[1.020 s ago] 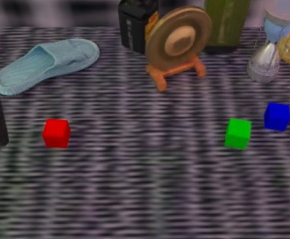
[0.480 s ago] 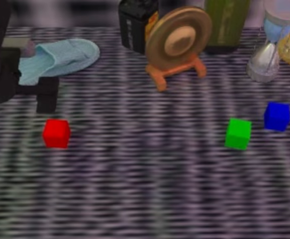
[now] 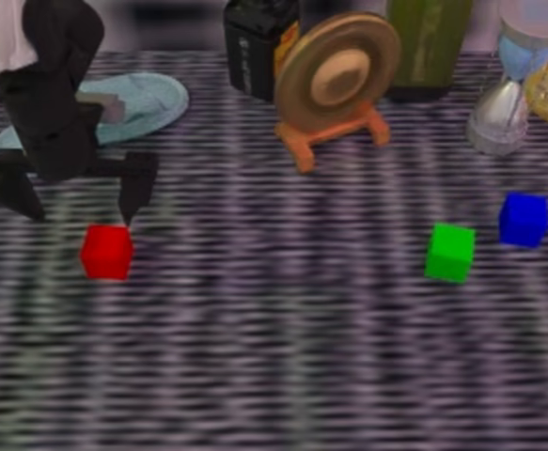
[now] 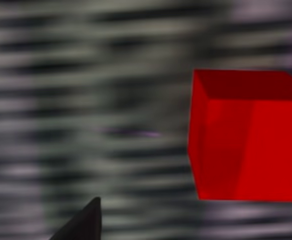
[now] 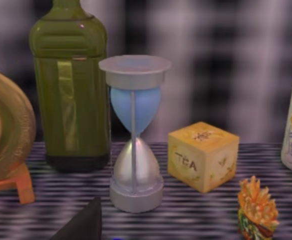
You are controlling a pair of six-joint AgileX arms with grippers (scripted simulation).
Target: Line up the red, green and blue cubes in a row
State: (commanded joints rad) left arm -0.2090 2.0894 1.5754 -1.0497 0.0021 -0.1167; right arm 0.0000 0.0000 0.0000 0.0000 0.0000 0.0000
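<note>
Top view: red cube (image 3: 106, 251) under open left claw (image 3: 74, 200).

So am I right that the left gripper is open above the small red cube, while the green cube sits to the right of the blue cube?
Not quite: the top view shows the small bright green cube to the left of the deep blue cube. The rest holds: the left gripper is open just above the small red cube.
</note>
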